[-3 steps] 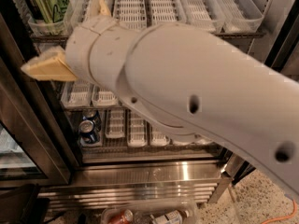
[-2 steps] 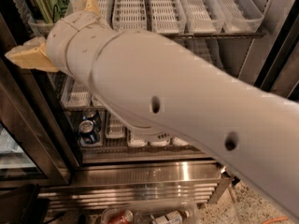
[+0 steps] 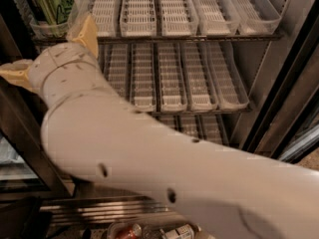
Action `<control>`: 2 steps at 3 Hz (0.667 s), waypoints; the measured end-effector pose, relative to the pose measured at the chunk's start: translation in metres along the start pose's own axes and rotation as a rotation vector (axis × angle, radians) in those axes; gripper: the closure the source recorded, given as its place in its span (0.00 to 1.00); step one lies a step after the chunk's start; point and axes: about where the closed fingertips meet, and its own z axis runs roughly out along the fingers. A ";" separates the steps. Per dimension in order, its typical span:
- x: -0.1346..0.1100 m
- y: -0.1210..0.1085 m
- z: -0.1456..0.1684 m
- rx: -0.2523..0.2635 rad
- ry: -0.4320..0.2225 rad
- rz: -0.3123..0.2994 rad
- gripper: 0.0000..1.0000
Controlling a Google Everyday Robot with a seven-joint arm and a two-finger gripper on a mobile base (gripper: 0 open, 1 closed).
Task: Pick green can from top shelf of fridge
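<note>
The green can (image 3: pixel 51 2) stands at the front of the leftmost white lane tray on the top shelf (image 3: pixel 175 36) of the fridge (image 3: pixel 281 103). It is at the upper left of the camera view and its top is cut off by the frame. My gripper (image 3: pixel 46 45) is just below and in front of the can. It is open, with one tan finger (image 3: pixel 87 32) pointing up beside the can's tray and the other (image 3: pixel 12 73) pointing left. It holds nothing. My thick white arm (image 3: pixel 149 163) fills the lower half of the view.
A second rack of white lane trays (image 3: pixel 174 83) lies below the top shelf. A black door frame (image 3: pixel 20 133) stands at the left and another (image 3: pixel 286 108) at the right. Bottles (image 3: pixel 132 230) lie at the bottom edge.
My arm has swung left and down, bringing the gripper under the green can. The blue can on the lower shelf is now hidden behind the arm.
</note>
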 end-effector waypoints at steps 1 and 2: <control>0.009 0.003 0.004 0.084 -0.003 0.012 0.00; 0.015 -0.005 0.009 0.181 -0.016 0.010 0.00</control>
